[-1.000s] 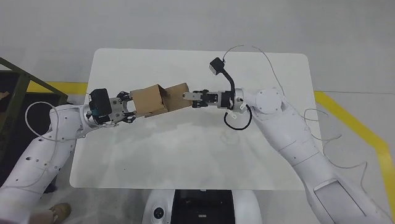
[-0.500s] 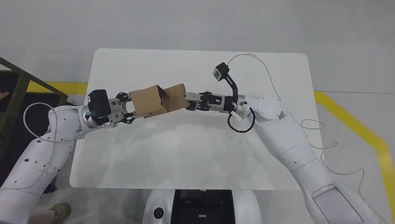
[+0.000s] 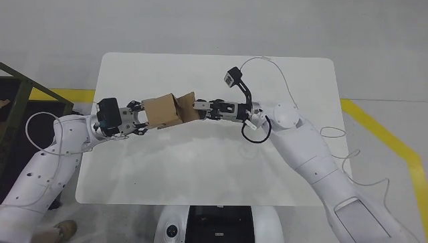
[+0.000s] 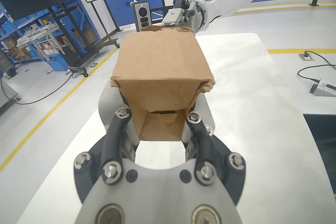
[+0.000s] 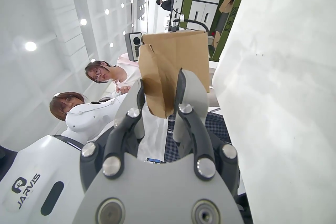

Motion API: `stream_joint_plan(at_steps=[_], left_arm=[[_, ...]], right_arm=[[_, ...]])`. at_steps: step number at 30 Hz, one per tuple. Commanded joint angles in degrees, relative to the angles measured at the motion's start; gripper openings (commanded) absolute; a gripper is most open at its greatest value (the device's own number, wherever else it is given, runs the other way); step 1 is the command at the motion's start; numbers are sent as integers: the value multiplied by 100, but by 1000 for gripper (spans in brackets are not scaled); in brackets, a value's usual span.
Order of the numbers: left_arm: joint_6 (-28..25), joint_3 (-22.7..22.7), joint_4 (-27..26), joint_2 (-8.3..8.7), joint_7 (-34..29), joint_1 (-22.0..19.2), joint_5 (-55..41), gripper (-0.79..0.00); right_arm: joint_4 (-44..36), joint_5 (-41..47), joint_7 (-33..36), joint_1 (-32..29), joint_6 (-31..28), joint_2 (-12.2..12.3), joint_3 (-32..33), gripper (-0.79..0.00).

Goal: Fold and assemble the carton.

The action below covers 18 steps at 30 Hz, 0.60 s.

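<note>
Carton over table, left gripper holding its body at the 9 o'clock end, right gripper closing on its 3 o'clock flap.

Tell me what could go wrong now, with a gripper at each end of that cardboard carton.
1. The left gripper holds the carton by one end only; that thin hold could slip or bend.
2. The right gripper is at the opposite flap; pushing inward might crumple the body rather than fold it.
3. Its edges already look ragged and could tear.
</note>
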Motion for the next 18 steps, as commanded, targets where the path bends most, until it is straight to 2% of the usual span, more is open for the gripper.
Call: stream_joint_plan(at_steps=[1,5,8,16,18], left_arm=[[-6,-3,-16,0,-6,3,3,-548],[-8,-3,-38,-3,-18,9,4,-548],[-2,-4,-51,-6,-31,8,15,-548],[15,14,-48,-16,-45,-7,29,-548],[22,18,-50,-19,-40,-13,35,-551]], right_arm=[[-4,-5,7,14,6,-9,-8,-625],[-27,-15,15,19,33,-15,11,-643],[-82,-61,11,13,70,-11,36,-690],[-275,-71,-47,-49,93,-16,81,-622],[-285,-128,-15,-51,122,-9,95,-634]])
